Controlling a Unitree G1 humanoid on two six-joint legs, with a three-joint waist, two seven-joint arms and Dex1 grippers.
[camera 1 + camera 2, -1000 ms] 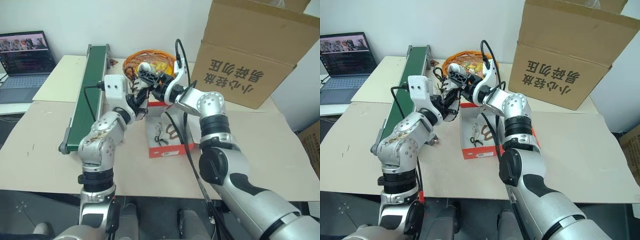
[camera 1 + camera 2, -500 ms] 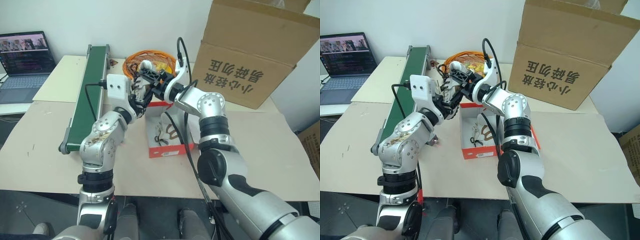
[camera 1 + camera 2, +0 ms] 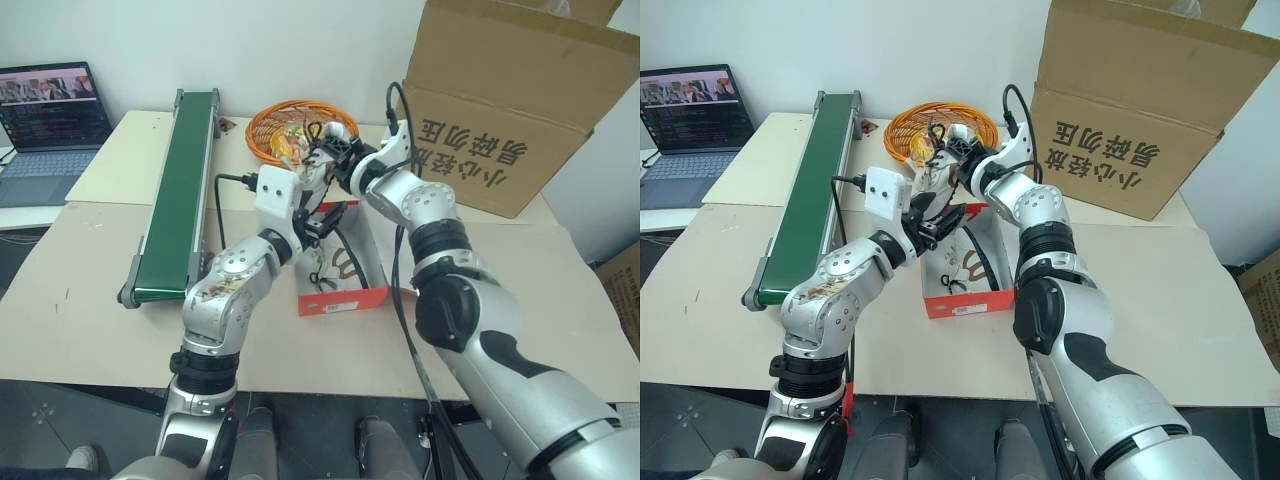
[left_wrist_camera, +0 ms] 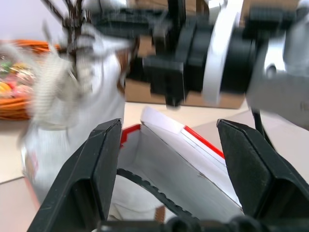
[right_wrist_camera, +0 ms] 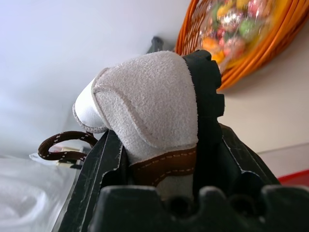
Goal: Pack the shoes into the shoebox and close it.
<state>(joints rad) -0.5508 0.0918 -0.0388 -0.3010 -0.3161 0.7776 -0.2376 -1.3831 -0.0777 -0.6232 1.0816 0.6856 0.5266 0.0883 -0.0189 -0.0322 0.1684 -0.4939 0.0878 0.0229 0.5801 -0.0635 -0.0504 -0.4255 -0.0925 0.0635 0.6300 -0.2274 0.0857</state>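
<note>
My right gripper (image 3: 328, 160) is shut on one white shoe (image 5: 145, 106) with a brown lace and a dark sole. It holds the shoe in the air above the far end of the red shoebox (image 3: 345, 300). The shoebox stands open on the table, white inside, and the other shoe (image 3: 330, 265) lies in it. My left gripper (image 4: 169, 140) is open and level just over the box's far left corner, below the held shoe, with nothing between its fingers (image 4: 96, 169).
An orange wire basket (image 3: 290, 125) of coloured items sits just behind the box. A green conveyor (image 3: 185, 180) runs along the left. A big brown carton (image 3: 500, 110) stands at the back right. A laptop (image 3: 50, 110) is at the far left.
The right gripper has carried the shoe to the right, from beside the basket to above the box's far end. The left gripper has opened and swung right toward the box.
</note>
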